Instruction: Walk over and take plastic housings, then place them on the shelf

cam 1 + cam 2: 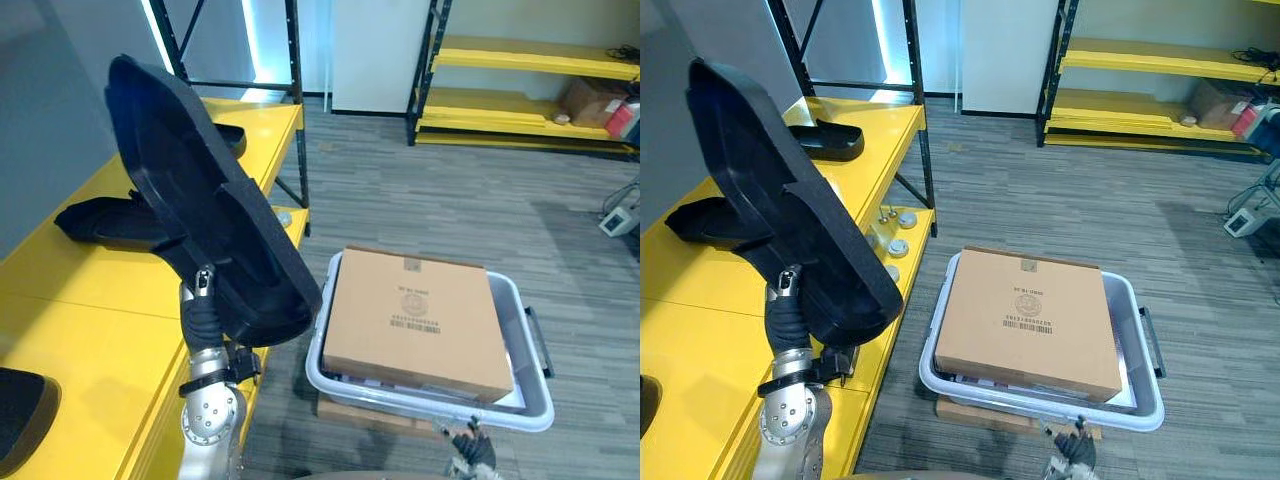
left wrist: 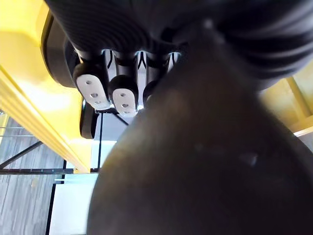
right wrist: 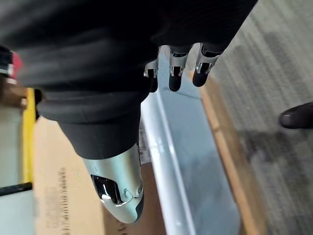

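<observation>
The left hand (image 1: 203, 285) grips the low end of the black plastic shell (image 1: 190, 190), which leans up toward 11 o'clock over the yellow shelf (image 1: 90, 290), while the right hand (image 3: 175, 74) hangs loose and empty at 5 o'clock.

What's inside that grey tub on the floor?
A big brown cardboard box lies flat in the grey tub, covering almost all of it. A few flat things peek out under the box's near edge, but the box hides whatever else is below.
</observation>
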